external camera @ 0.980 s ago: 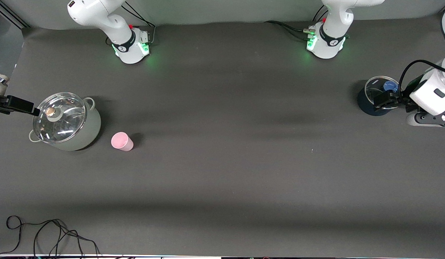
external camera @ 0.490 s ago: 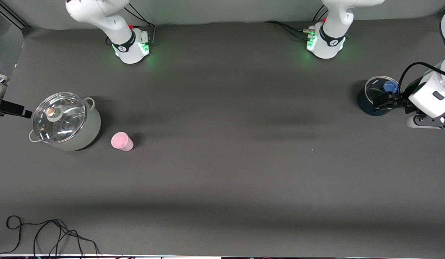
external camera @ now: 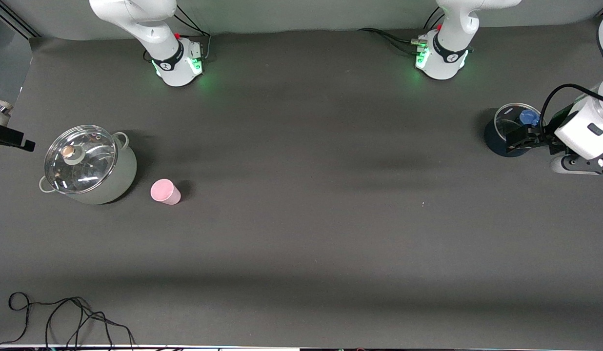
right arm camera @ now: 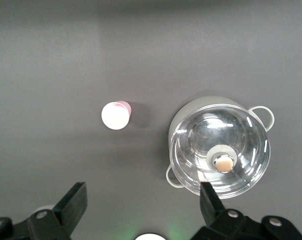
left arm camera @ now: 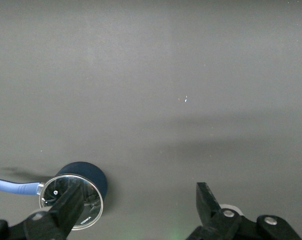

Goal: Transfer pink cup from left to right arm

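Note:
The pink cup (external camera: 165, 191) stands on the dark table beside a grey-green pot, nearer to the front camera than the pot; it also shows in the right wrist view (right arm camera: 115, 115). My right gripper (external camera: 19, 141) is open and empty, in the air at the right arm's end of the table, just off the pot's rim; its jaws stand wide apart in the right wrist view (right arm camera: 142, 195). My left gripper (external camera: 522, 137) is open and empty over a small dark-blue pan at the left arm's end; its jaws stand wide apart in the left wrist view (left arm camera: 140, 192).
The grey-green pot (external camera: 121, 170) has a glass lid and two loop handles, also seen in the right wrist view (right arm camera: 191, 112). The dark-blue pan (external camera: 494, 139) has a glass lid and a blue handle (left arm camera: 16, 186). A black cable (external camera: 62, 317) lies by the table edge nearest the front camera.
My right gripper has drawn back from over the pot's lid toward the right arm's end of the table. My left gripper has barely shifted. The cup has not moved.

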### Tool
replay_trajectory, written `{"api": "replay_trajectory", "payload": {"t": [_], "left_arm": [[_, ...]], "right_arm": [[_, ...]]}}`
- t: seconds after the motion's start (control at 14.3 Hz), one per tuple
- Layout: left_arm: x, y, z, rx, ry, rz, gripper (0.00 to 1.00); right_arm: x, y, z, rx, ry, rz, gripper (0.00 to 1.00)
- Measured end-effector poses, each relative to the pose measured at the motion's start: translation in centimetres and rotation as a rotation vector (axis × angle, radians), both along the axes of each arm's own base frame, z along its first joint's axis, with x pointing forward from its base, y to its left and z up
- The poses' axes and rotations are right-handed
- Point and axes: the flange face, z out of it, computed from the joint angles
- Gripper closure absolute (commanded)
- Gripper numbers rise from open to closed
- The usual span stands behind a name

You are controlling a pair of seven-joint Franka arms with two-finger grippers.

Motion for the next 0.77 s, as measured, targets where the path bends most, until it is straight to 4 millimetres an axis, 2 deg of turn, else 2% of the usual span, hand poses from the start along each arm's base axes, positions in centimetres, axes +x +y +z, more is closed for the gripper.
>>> {"api": "replay_trajectory", "payload": {"t": [0.21,0.35,0.49,0.7,0.77], "left_arm": [[0.0,0.0,0.0,0.0,0.0,0.0,0.0],[0.0,0.0,0.0,0.0,-0.001,0.0,0.0],[0.0,0.0,0.1,0.0,-0.001,0.0,0.0],[0.0,0.0,0.1,0.0,-0.002,0.0,0.0],[0.0,0.0,0.1,0.0,-0.003,0.0,0.0]], "right_arm": [[-1.5,1.0,-1.0,-0.001,-0.054,0.017,0.0],[-2.5,2.5,-1.9,-0.01,-0.096,0.044,0.0],[-3.0,5.2,-1.9,-0.053,-0.108,0.06,0.0],[-2.6,10.0,-1.8,-0.084,-0.119,0.025,0.0],[-2.4,10.8,-1.7,-0.087,-0.126,0.021,0.0]]}}
